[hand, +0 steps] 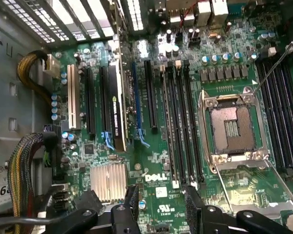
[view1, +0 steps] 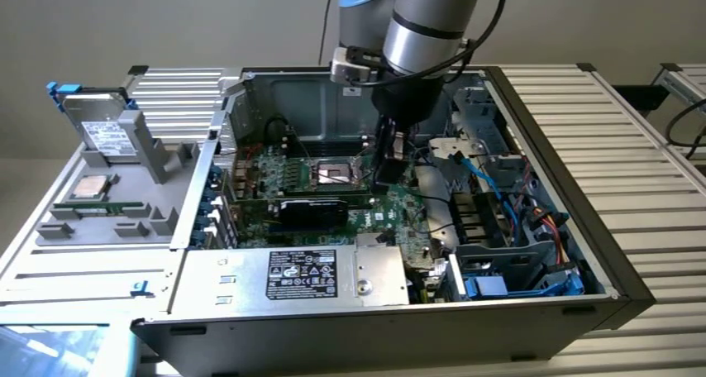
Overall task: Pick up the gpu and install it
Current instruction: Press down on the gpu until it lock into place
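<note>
Looking down through the wrist view, I see my gripper [hand: 158, 204] with its two black fingers [hand: 131, 200] spread apart and nothing between them, hanging above the motherboard [hand: 161, 161] near the white DELL lettering.

I find the gpu [hand: 118, 105] already seated in an expansion slot, standing on edge so I view it along its thin side. Its long axis lies parallel to the neighbouring black slots [hand: 150, 95] and to the white slot [hand: 74, 97]. One end points at the ribbed rear wall of the case [hand: 83, 14]; the other end stops just short of the finned silver heatsink [hand: 108, 181]. It stands well apart from my fingers.

In the exterior view I see the same card [view1: 314, 209] as a dark bar lying across the middle of the frame, its length going from that view's left to its right, with the arm [view1: 425, 30] coming down from the top centre into the open case [view1: 530, 145]. The gripper [view1: 388, 166] hangs above the board, just up and right of the card and beside the empty CPU socket [view1: 334, 176].

A bundle of yellow and black cables [hand: 22, 161] sits at the lower left of the wrist frame.
</note>
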Robot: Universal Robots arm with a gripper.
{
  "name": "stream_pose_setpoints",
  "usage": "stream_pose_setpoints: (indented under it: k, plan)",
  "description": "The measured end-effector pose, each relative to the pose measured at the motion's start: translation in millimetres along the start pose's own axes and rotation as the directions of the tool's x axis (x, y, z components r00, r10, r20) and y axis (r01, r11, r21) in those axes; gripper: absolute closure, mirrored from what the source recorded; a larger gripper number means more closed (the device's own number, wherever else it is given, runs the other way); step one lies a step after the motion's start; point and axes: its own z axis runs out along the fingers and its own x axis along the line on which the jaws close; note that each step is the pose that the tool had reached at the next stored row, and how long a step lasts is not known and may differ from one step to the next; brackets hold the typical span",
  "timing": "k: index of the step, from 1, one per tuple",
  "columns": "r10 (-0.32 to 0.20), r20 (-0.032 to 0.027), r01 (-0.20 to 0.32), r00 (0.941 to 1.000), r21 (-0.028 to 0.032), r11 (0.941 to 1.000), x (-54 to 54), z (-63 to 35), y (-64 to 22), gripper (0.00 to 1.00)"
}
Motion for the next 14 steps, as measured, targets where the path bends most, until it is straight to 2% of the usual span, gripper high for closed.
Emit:
stream_pose_setpoints:
  k: [5, 8, 10, 11, 14]
  plan:
    - [0.005, 0.0093, -0.006, 0.9999, 0.0897, 0.9960, -2.9, -0.2, 0.4, 0.49]
    - [0.008, 0.0161, -0.010, 0.9998, 0.1440, 0.9895, -5.5, -0.3, 0.7, 0.49]
    - [0.009, 0.0184, -0.012, 0.9998, 0.1773, 0.9841, -8.7, -1.0, 1.5, 0.49]
    - [0.010, 0.0177, -0.013, 0.9998, 0.1836, 0.9829, -9.8, -1.7, 2.3, 0.49]
    - [0.008, 0.0172, -0.011, 0.9998, 0.1867, 0.9824, -10.1, -1.9, 3.8, 0.49]
